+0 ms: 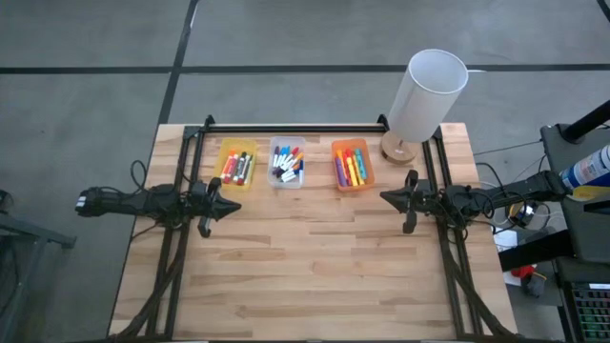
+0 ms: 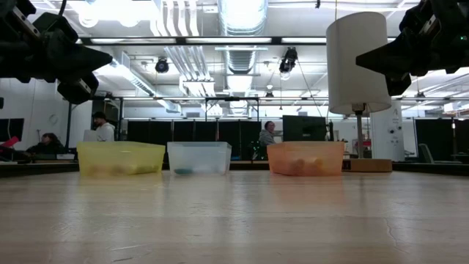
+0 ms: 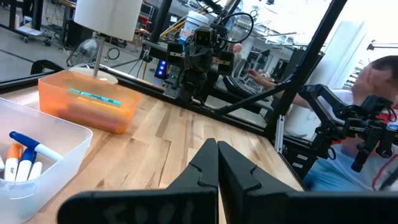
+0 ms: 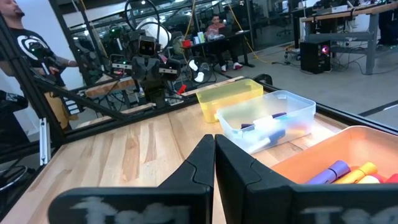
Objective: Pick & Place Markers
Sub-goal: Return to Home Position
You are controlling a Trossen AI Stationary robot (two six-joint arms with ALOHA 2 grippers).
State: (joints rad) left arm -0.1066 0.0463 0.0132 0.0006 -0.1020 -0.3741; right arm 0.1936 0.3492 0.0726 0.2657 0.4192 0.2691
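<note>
Plainly, the left gripper (image 3: 217,152) has its two dark fingers pressed flat together with nothing between them. The right gripper (image 4: 214,146) shows the same: tips closed to a seam, holding nothing. From above, each gripper hangs over its own side of the table (image 1: 315,276), the left one pointing inward from the left and the right one inward from the right. The two closed tips face each other across bare wood, well apart, and the level view puts both high above the tabletop.

The markers (image 1: 236,168) lie beyond the line between those tips, toward the far edge. Every one I can see sits inside a bin. The yellow bin (image 1: 237,143) is nearest the left gripper, the clear bin (image 1: 287,141) is in the middle, and the orange bin (image 1: 350,143) is nearest the right gripper, close to the lamp (image 1: 429,90). Inside the bins the markers mostly lie with their long axes running near to far, along the bins' length.

Judging from that, the sorting looks finished and what is left is parking the arms. Neither gripper needs to reach toward the bins, and the right arm only has to keep off the lamp
</note>
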